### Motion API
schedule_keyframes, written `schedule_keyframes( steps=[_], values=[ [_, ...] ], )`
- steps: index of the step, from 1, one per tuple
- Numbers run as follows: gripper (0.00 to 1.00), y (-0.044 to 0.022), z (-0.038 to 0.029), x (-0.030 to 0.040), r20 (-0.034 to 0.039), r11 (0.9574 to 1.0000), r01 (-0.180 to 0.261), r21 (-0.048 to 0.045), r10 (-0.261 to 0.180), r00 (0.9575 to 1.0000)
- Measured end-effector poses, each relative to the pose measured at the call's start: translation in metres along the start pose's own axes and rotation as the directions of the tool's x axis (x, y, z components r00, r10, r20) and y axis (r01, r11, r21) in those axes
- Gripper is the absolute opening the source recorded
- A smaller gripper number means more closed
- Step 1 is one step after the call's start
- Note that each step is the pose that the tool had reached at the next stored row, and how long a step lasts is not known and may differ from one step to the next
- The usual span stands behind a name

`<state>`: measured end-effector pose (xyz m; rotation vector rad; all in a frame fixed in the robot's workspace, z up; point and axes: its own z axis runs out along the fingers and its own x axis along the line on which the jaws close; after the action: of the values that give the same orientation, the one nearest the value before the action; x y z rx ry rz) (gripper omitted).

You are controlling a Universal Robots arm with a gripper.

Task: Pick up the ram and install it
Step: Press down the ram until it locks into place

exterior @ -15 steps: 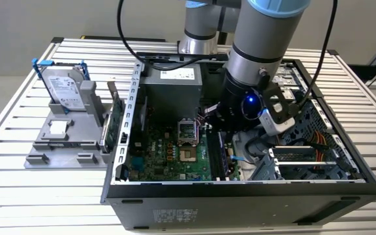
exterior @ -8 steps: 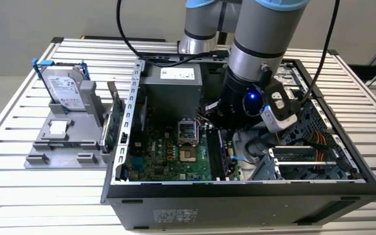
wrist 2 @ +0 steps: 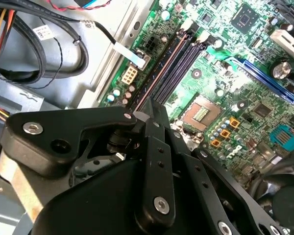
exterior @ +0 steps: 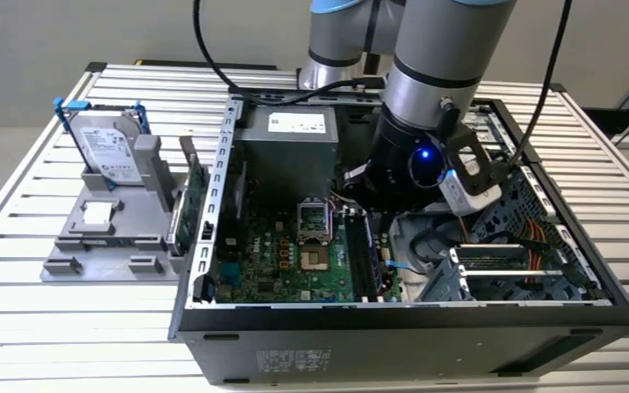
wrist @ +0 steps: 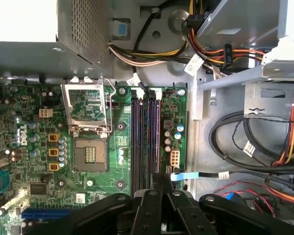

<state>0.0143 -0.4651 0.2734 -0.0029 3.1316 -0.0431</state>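
My gripper (wrist 2: pixel 149 110) is inside the open computer case (exterior: pixel 200 270), above the row of dark memory slots (wrist: pixel 146 142) beside the processor socket (wrist: pixel 89 154). Its black fingers are drawn tight together in both wrist views. The ram (wrist 2: pixel 159 68) appears only edge-on, as a thin strip running from the fingertips (wrist: pixel 161 177) along the line of the slots. I cannot tell whether it sits in a slot or hangs just above one. In the exterior view the arm's wrist (exterior: pixel 413 164) covers the fingers.
The grey power supply (exterior: pixel 287 143) stands at the back of the case, and bundled cables (wrist: pixel 245 147) with a drive cage (exterior: pixel 500 266) lie beside the slots. Outside, on the exterior view's left, a grey holder (exterior: pixel 107 237) carries the blue-framed hard drive (exterior: pixel 107 143). A green card (exterior: pixel 187 217) leans by the case wall.
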Motion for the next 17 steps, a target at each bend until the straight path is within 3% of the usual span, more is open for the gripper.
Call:
schedule_keyframes(
  steps=[8,12,17],
  values=[
    [0.00,-0.0002,-0.0062,-0.0001,0.0002,1.0000,0.006,-0.0002,-0.006,1.0000],
    [0.00,-0.0002,-0.0062,-0.0001,0.0015,0.9985,0.054,-0.0006,-0.054,0.9985],
    [0.00,0.0001,-0.0063,0.0000,0.0036,0.9914,0.131,-0.0009,-0.131,0.9914]
  ],
)
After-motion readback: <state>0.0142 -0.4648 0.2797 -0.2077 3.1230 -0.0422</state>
